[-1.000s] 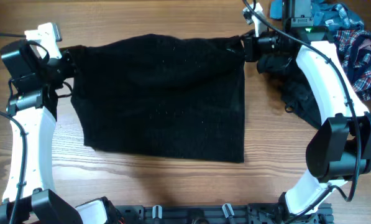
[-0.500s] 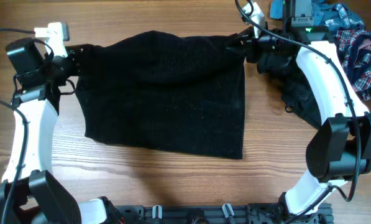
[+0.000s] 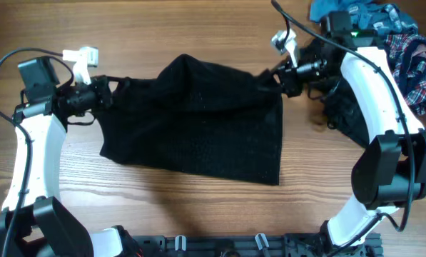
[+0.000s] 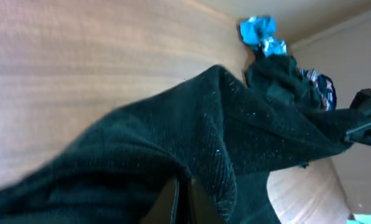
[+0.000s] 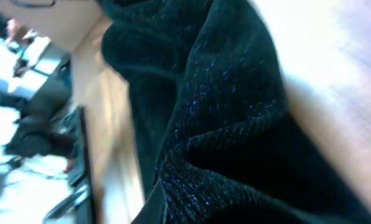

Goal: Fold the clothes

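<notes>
across the middle of the wooden table [image 3: 163, 28] the large black textured garment [image 3: 198, 125] is stretched between both grippers, its upper edge lifted and sagging in folds, its lower part lying flat on the wood. the left gripper [image 3: 110, 91] is clamped tight on the upper left corner, and the right gripper [image 3: 274, 74] is pinched closed on the upper right corner. just beyond the right gripper lie another black garment [image 3: 345, 114], a teal-blue one [image 3: 321, 10] and a red-blue plaid one [image 3: 412, 57], bunched toward the far right corner.
</notes>
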